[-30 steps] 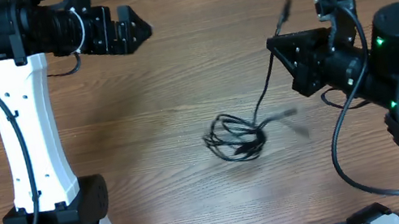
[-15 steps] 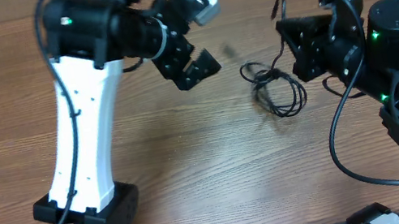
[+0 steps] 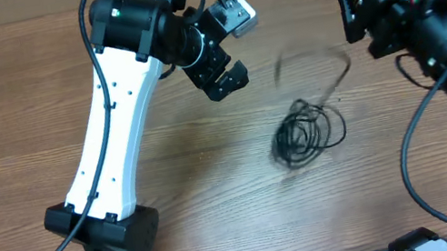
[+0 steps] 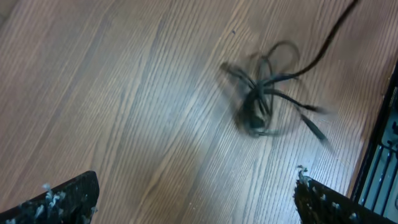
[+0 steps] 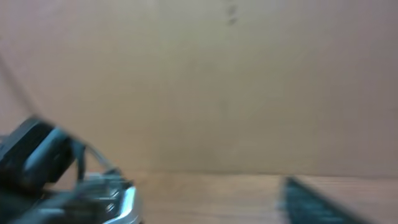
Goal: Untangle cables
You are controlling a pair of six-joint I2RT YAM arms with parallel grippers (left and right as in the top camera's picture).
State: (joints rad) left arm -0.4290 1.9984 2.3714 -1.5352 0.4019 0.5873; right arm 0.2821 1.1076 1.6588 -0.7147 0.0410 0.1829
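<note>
Cables (image 3: pixel 306 132), a small black knot of loops, are falling towards the desk (image 3: pixel 174 208) right of centre in the overhead frame. They are lower than half a second earlier, when the knot sat higher with one strand running up to the right hand. That strand now shows only as a motion-smeared arc toward the upper right, ending short of the right hand (image 3: pixel 352 8), which has swung into the upper right corner. This hand is spread, its wrist view being blurred. The left hand (image 3: pixel 226 79) hovers at upper centre, fingers (image 4: pixel 62 199) spread wide and empty, with the knot in the upper right of its wrist view. The right hand has let go of the knot without loosening it, so untangling remains to be done.
</note>
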